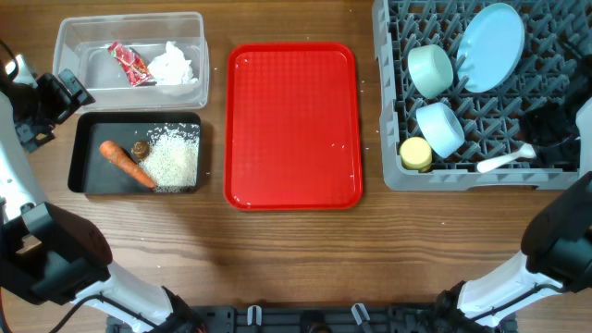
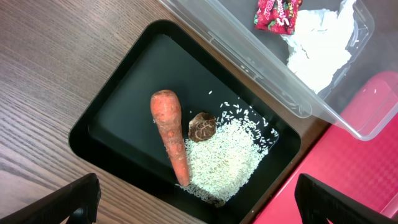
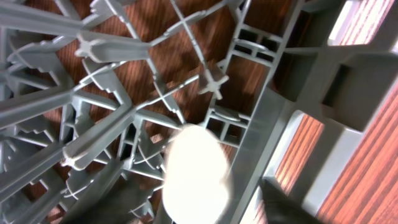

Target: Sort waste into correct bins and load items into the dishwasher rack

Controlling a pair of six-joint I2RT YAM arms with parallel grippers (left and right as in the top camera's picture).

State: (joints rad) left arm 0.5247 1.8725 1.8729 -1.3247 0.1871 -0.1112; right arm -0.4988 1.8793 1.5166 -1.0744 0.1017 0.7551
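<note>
The clear tub point(image 1: 129, 51) holds the red wrapper point(image 1: 129, 64) and the white tissue point(image 1: 173, 65). The black tray point(image 1: 88, 153) holds the carrot point(image 1: 127, 163), the brown morsel point(image 1: 141, 148) and the rice point(image 1: 174, 159). The grey rack point(image 1: 393, 102) holds the light-blue plate point(image 1: 490, 46), the pale-green bowl point(image 1: 430, 70), the light-blue bowl point(image 1: 440, 128), the yellow cup point(image 1: 415, 154) and the white spoon point(image 1: 504, 162). My left gripper point(image 1: 76, 92) is open beside the tray, looking down on the carrot point(image 2: 169, 134). My right gripper point(image 3: 196, 199) is open around the spoon point(image 3: 196, 171) in the rack.
The red serving tray point(image 1: 292, 125) lies between the bins and the rack with nothing on it. In the left wrist view its corner point(image 2: 373, 106) sits beside the tub point(image 2: 261, 62) and the black tray point(image 2: 112, 118). The rack's pegs point(image 3: 112, 68) crowd round my right gripper.
</note>
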